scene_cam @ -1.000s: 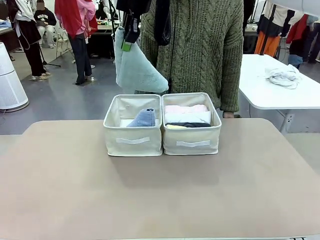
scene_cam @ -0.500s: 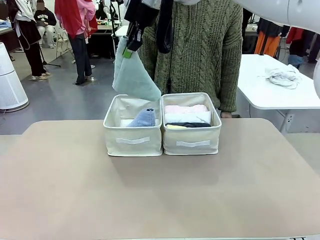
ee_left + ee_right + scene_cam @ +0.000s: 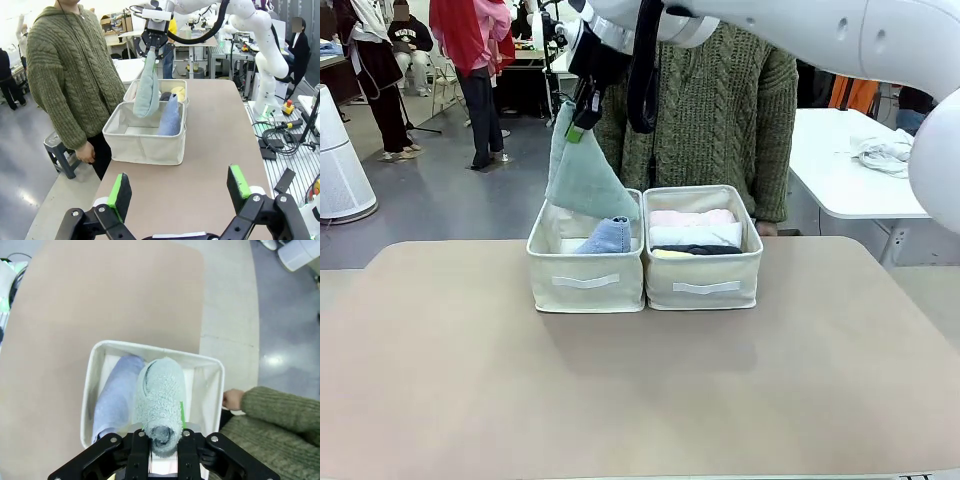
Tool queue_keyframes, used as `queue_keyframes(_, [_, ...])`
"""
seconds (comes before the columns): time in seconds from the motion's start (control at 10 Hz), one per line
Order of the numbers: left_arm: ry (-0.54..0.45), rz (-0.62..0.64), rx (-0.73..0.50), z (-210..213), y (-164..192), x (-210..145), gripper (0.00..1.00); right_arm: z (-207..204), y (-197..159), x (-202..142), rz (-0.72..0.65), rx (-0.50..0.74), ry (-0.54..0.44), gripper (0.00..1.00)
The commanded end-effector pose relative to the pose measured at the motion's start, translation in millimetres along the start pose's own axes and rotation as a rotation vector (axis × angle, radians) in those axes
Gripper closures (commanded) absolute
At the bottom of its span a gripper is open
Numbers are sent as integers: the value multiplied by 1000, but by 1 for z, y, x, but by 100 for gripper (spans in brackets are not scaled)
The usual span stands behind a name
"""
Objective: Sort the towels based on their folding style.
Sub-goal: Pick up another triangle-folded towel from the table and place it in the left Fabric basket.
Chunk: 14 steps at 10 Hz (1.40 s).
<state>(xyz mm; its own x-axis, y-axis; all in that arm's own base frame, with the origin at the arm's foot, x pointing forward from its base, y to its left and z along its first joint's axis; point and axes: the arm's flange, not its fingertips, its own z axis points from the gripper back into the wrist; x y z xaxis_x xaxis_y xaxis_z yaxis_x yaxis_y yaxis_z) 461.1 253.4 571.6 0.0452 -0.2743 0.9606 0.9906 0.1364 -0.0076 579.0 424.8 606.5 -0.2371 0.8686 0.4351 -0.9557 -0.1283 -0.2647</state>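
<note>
Lowering the last cone: right gripper (image 3: 582,112) pinching the narrow tip of the pale grey-blue cone towel (image 3: 582,178) above the left bin (image 3: 584,283).

Held by its tip, the cone hangs wide end down directly beneath the pressed-together fingers, so it can settle upright, its base just inside the bin's far rim. Immediately beside it, below the gripper, leans the lavender-blue cone towel (image 3: 607,236), which suggests this bin collects the cone fold. The neighbouring right bin (image 3: 703,283), off to the gripper's side, holds the rolled towels (image 3: 693,232) lying flat, keeping the two folding styles apart. The left gripper (image 3: 178,188) waits well back over bare table (image 3: 640,390), fingers spread and empty. A person's hand (image 3: 231,399) rests just beyond the bin's far wall.
</note>
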Motion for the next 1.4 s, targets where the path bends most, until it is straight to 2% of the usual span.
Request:
queue_keyframes(0.0, [4,2,11,0,-2,0,0,-7,-14,6,-20,-4,-20,82])
queue_keyframes(1.3, [4,2,11,0,-2,0,0,-106,-29,-21,-64,161,42,82])
